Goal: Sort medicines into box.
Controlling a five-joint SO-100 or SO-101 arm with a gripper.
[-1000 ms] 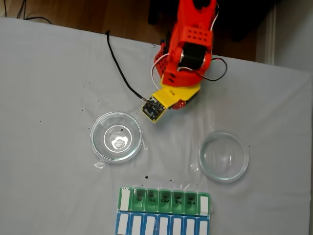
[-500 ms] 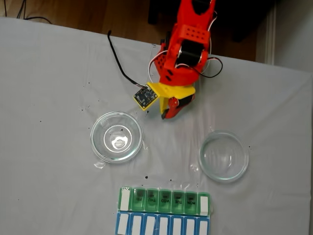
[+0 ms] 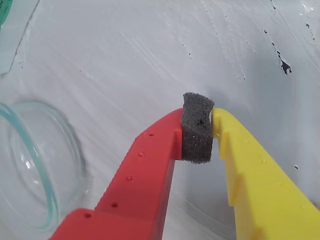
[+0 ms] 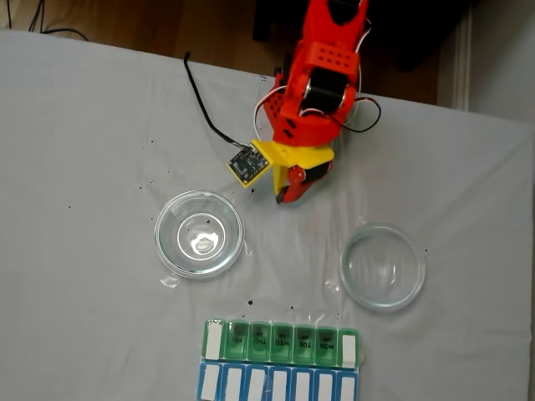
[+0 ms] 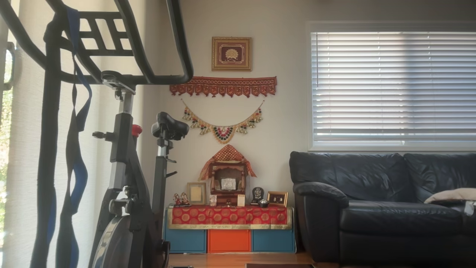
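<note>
While the wrist view looks straight down the pincer (image 3: 199, 131), it shows a red finger (image 3: 150, 165) and a yellow finger (image 3: 250, 175) pressed together on a dark grey foam pad (image 3: 196, 131) at the tips, with no ball between them. Beneath lies the white table (image 3: 125, 55), and one clear glass dish (image 3: 30, 165) curves in at the left edge of that view; a green-tinted corner shows at top left, too cropped to name.

From the fixed view the layout is plainer. The red arm (image 4: 322, 79) reaches in from the top, its pincer (image 4: 286, 194) hanging over bare cloth, between and above two empty-looking dishes: one to the left (image 4: 199, 233), one to the right (image 4: 383, 266), well apart. A small circuit board (image 4: 244, 165) on a black cable (image 4: 201, 104) sits beside the wrist. The pill organizer (image 4: 281, 370) lies at the bottom edge, green day lids over a blue row. No medicines can be made out.

Elsewhere, the other view shows a room: an exercise bike (image 5: 122, 167), a black sofa (image 5: 383, 204), and a window blind (image 5: 392, 85).
</note>
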